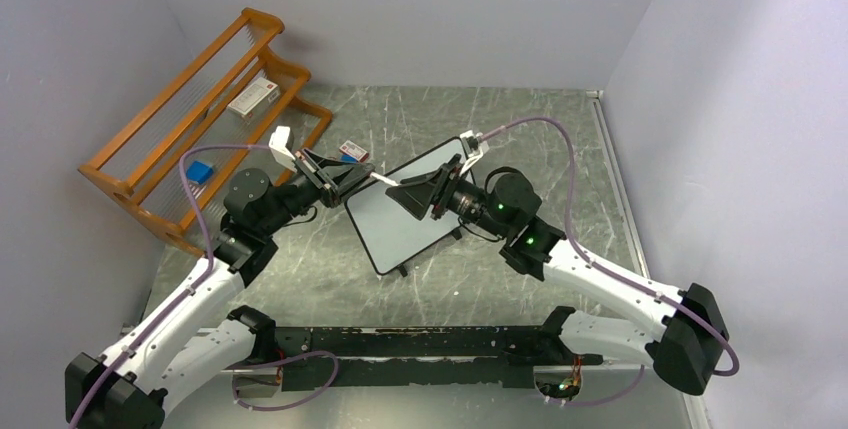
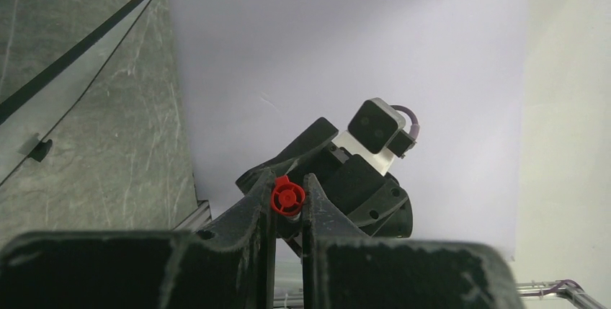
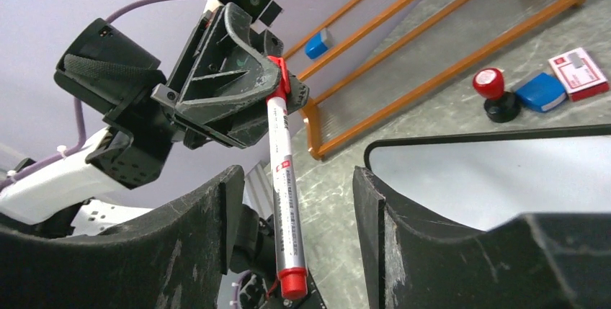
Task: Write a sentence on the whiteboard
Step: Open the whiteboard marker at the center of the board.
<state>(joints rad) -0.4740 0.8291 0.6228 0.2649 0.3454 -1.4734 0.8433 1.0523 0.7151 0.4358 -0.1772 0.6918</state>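
You have all the writing left: the whiteboard [image 1: 388,231], frame centre, looks blank where visible; the left gripper [image 3: 274,80] clamps the red marker [image 3: 282,152], and the right gripper [image 3: 297,176], jaws apart, straddles it.

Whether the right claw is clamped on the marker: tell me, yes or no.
No, the right claw stands open, a gap showing on each side of the marker.
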